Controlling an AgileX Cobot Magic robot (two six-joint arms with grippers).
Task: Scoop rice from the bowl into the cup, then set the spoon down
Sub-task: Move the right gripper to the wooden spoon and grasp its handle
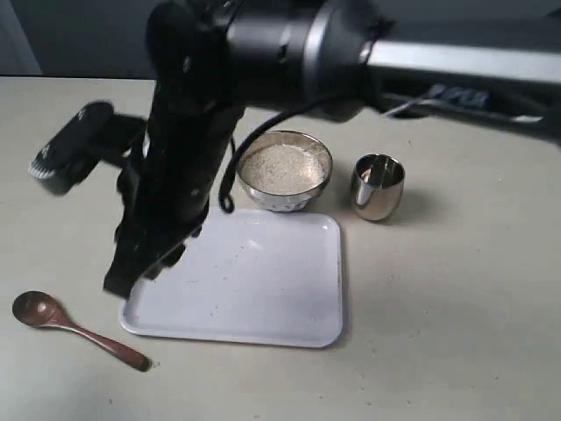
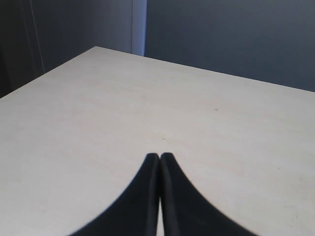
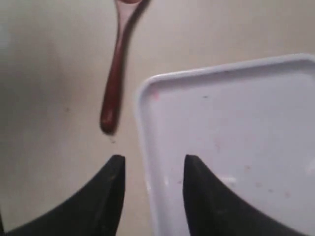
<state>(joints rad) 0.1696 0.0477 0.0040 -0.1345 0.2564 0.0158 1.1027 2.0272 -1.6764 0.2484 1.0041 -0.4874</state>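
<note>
The dark wooden spoon lies on the table left of the tray's front corner, its oval bowl to the left; the right wrist view shows its handle. My right gripper is open and empty, straddling the white tray's rim, a short way from the handle's end. In the exterior view that gripper hangs at the tray's left edge. The steel bowl holds white rice behind the tray. The steel cup stands to its right. My left gripper is shut on nothing over bare table.
The white tray lies in the middle with a few specks on it. The right arm reaches across from the right, above the bowl. The right arm's blurred head hovers at the far left. The table's far edge meets a dark wall.
</note>
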